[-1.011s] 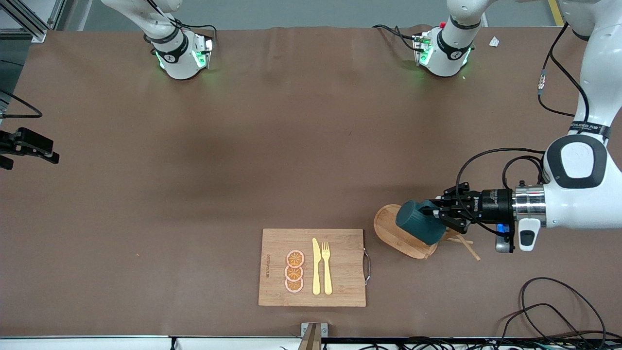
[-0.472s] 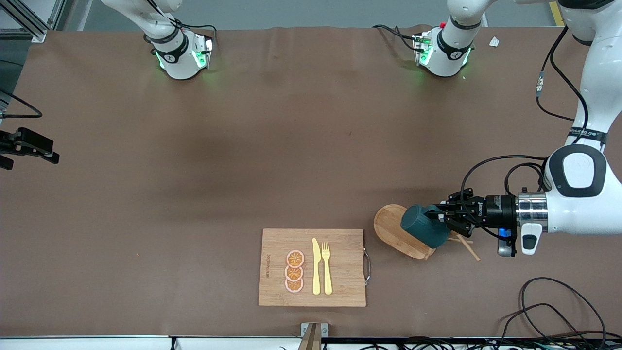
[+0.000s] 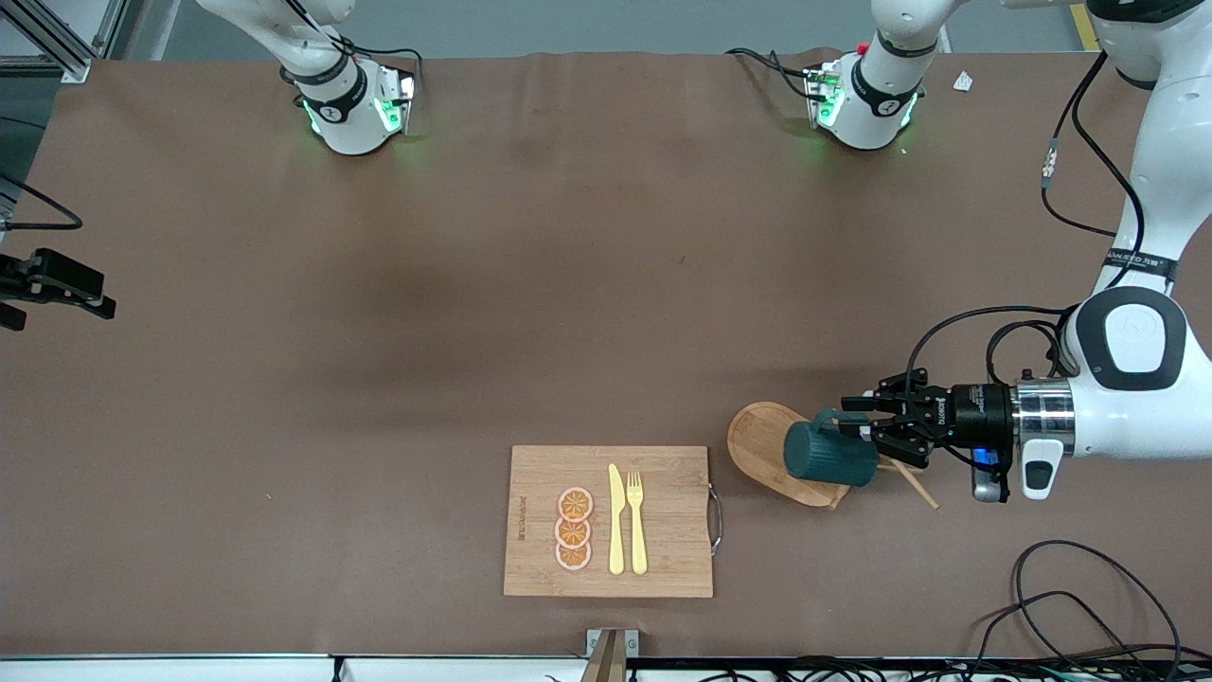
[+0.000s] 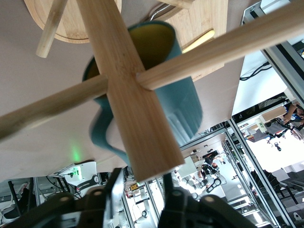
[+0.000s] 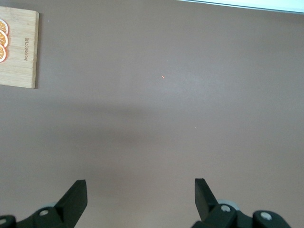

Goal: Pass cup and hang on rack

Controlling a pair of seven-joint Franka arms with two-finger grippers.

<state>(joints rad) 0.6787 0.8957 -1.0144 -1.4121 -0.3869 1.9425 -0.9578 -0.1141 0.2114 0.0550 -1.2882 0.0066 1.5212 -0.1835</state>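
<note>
You see a matt brown cloth-like cover on the table point(image 3: 473, 313), smooth with faint creases. The rack point(image 3: 762, 440) is pale wood, sanded and unvarnished, grain clear on its post point(image 4: 128, 90). The cup point(image 3: 828, 453) looks like glazed ceramic, teal, ribbed, slightly glossy. At its 8 o'clock, the board point(image 3: 663, 559) is matt bamboo with a metal handle point(image 3: 717, 518). The knife point(image 3: 616, 521) and fork point(image 3: 636, 521) look like smooth yellow plastic.

Brown-covered table point(image 3: 530, 313) carries a rectangular wooden cutting board point(image 3: 663, 559) at the edge nearest the front camera, and the rack point(image 3: 762, 445) just beside it toward the left arm's end, oval base flat on the cover
</note>
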